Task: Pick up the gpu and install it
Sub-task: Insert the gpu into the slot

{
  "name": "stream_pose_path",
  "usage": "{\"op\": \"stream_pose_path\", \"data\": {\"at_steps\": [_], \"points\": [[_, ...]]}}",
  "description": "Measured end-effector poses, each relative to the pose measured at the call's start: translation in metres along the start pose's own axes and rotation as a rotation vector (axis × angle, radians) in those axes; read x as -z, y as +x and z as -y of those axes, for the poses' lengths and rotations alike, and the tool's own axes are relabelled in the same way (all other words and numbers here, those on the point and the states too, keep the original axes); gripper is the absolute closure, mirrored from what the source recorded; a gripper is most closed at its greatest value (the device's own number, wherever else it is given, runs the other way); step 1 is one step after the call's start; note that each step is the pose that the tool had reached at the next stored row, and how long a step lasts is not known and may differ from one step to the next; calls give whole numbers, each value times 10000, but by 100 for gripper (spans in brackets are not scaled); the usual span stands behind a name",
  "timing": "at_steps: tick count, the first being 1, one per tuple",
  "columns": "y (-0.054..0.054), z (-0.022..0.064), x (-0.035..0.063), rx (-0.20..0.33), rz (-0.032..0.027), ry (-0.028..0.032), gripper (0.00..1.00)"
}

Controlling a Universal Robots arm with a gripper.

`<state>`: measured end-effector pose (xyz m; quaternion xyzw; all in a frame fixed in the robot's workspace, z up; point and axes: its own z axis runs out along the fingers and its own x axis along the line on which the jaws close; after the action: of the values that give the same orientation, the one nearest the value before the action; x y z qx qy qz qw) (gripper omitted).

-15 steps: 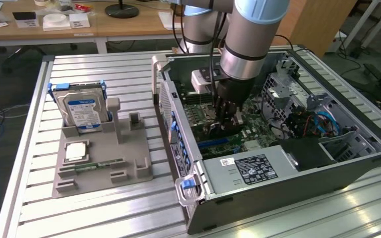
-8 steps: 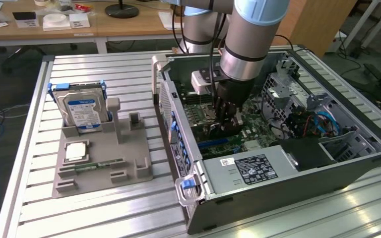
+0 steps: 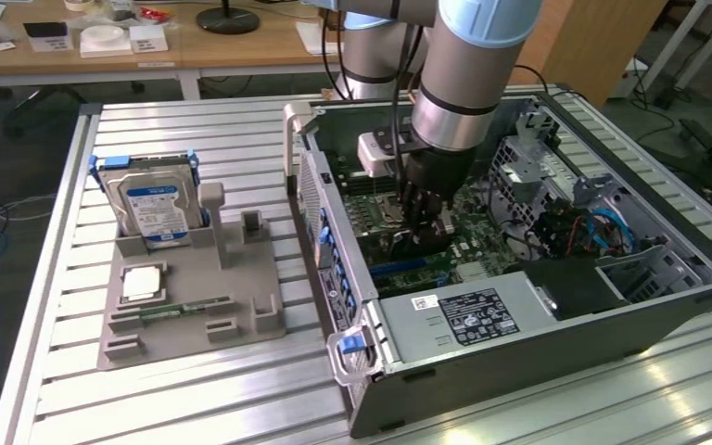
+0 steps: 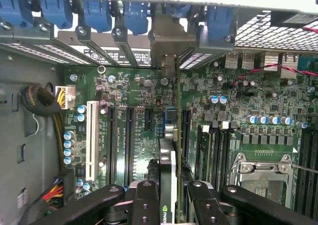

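My gripper (image 4: 171, 201) is down inside the open computer case (image 3: 653, 306), shut on the gpu (image 4: 168, 160). In the wrist view the gpu is a thin card seen edge-on between my two black fingers (image 4: 145, 197), with a green logo on its near end. It stands upright over the green motherboard (image 4: 134, 86), in line with a blue slot (image 4: 164, 119). Its far end reaches the metal bracket openings (image 4: 166, 41) in the case's rear wall. In the exterior view my gripper (image 3: 425, 222) hangs over the board's middle, and the gpu (image 3: 408, 248) shows dark below it.
On the exterior view's left a grey holder (image 3: 251, 320) carries a silver hard drive (image 3: 152, 204), a green RAM stick (image 3: 189, 308) and a CPU chip (image 3: 142, 283). Inside the case are the power supply (image 3: 474, 315), a cable bundle (image 4: 39, 101) and the CPU socket (image 4: 263, 170).
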<state>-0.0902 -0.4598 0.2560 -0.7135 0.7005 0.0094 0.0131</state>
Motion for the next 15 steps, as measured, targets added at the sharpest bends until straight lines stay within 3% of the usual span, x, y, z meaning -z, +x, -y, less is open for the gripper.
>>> {"op": "stream_pose_path", "data": {"at_steps": [9, 13, 15], "points": [[-1, 3, 18, 3, -1, 8, 74], [-1, 3, 15, 11, -4, 167, 74], [-1, 3, 14, 14, -4, 186, 74]]}}
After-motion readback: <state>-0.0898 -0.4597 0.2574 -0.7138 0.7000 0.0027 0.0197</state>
